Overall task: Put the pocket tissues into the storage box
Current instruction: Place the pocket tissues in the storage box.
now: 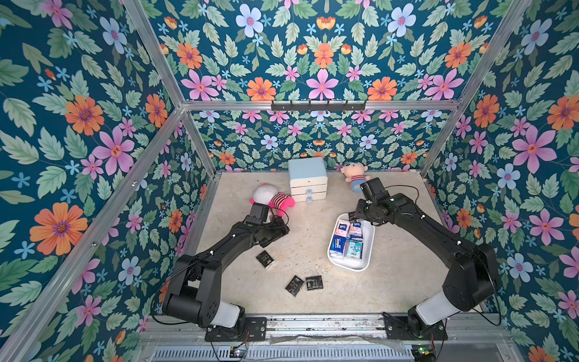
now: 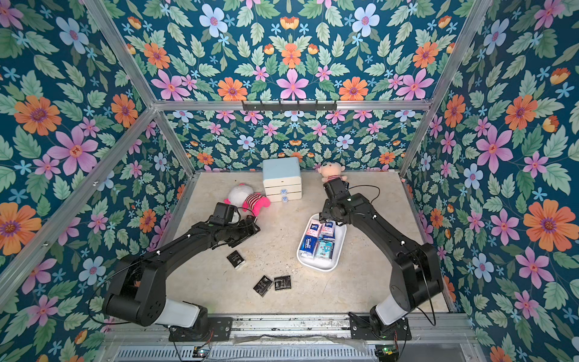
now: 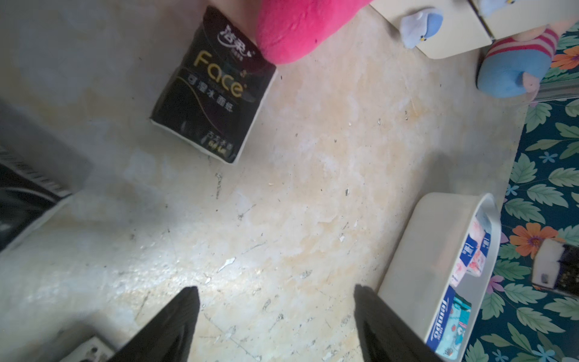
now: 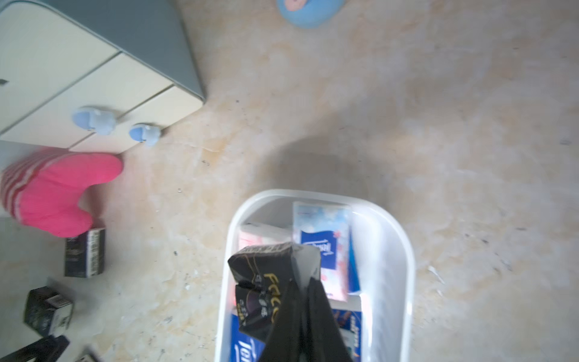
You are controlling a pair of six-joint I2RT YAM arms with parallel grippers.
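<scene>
Nearest us, a ribbed metal rail (image 1: 326,322) carries the glossy black left arm (image 1: 200,275) and right arm (image 1: 454,260), which reach over a beige, mottled, stone-look table (image 1: 313,247).

The left tool (image 3: 275,290) is released. Its two dark, wedge-shaped fingers stand wide apart above bare table and grasp nothing. The right tool (image 4: 302,283) is clenched on a black tissue packet (image 4: 260,282), a shiny, crinkled wrapper with gold lettering. We see it held above the far end of the storage box (image 4: 388,250).

The storage box is a shallow white plastic tray with smooth walls and rounded corners, set on the table's right side. Inside it, several flat packets (image 1: 338,245) lie packed side by side in pink, dark blue and light blue film.

One loose black packet (image 1: 265,259) lies on the table near the left arm. Two more black packets (image 1: 295,285) sit just beside each other, closer to the rail. In the left wrist view, a fourth black packet (image 3: 213,87) lies with one corner hidden under a fuzzy pink plush leg (image 3: 297,28).

At the back stand a boxy white drawer cabinet (image 1: 307,175) with a pale blue top, a pink-and-white plush toy (image 1: 272,199), and a soft doll (image 1: 354,177) in a striped top. Walls with floral print enclose the table.
</scene>
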